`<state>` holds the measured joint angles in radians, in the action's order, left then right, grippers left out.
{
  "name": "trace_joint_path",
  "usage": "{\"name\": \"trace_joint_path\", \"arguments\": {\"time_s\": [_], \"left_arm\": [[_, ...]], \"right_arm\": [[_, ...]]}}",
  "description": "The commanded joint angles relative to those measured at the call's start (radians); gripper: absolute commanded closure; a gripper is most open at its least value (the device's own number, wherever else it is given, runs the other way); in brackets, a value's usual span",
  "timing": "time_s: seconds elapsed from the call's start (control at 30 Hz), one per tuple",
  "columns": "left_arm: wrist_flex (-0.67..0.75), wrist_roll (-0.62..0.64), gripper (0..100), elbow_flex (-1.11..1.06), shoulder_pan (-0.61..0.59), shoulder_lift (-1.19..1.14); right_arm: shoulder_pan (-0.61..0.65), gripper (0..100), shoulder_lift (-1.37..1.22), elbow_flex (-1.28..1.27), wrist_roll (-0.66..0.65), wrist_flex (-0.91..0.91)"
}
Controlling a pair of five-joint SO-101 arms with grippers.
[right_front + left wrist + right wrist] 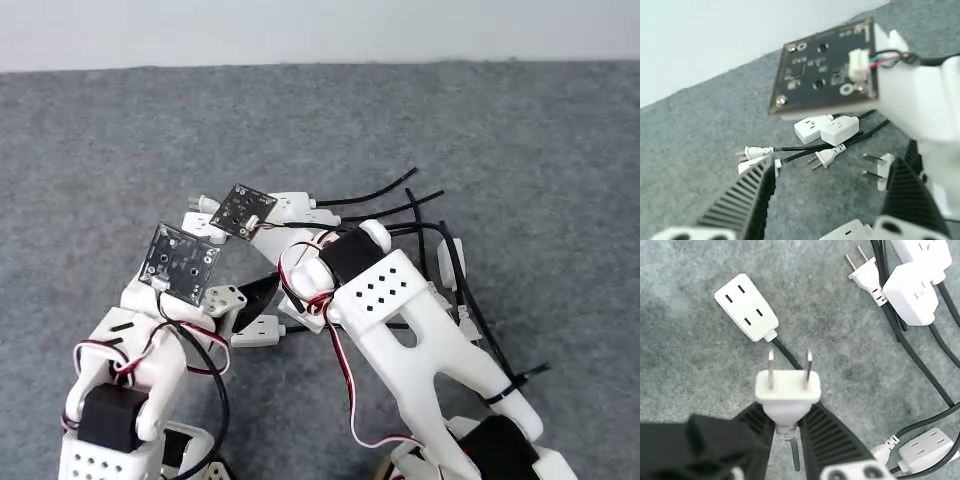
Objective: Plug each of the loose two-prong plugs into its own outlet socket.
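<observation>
Right tool (786, 421) pinched the two-prong plug (787, 390), prongs forward. Outlet socket (746, 306) lay just ahead of the prongs, apart. Left tool (832, 172) stood spread.

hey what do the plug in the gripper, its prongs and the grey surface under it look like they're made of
Plug: white plastic, probably, smooth with a soft sheen. Prongs: metal, silvery with bright glints. Surface: likely felt or short carpet, grey, matte and fuzzy-looking.

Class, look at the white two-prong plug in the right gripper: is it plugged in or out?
Out. The white two-prong plug, clamped in the right gripper, shows both prongs bare, apart from the white outlet socket.
</observation>
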<state>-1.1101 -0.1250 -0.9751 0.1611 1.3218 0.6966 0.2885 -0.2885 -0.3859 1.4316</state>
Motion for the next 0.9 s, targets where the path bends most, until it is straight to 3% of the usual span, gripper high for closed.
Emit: {"name": "trace_joint_path", "arguments": {"time_s": [0.0, 0.87], "left_arm": [[0.037, -0.011, 65, -0.027, 0.003, -0.002], [0.244, -0.034, 65, -0.278, 0.003, -0.005]], "right_arm": [[-0.004, 99.1, 0.051, 0.012, 0.017, -0.005], [-0.005, 99.1, 0.162, 0.009, 0.012, 0.035]]}}
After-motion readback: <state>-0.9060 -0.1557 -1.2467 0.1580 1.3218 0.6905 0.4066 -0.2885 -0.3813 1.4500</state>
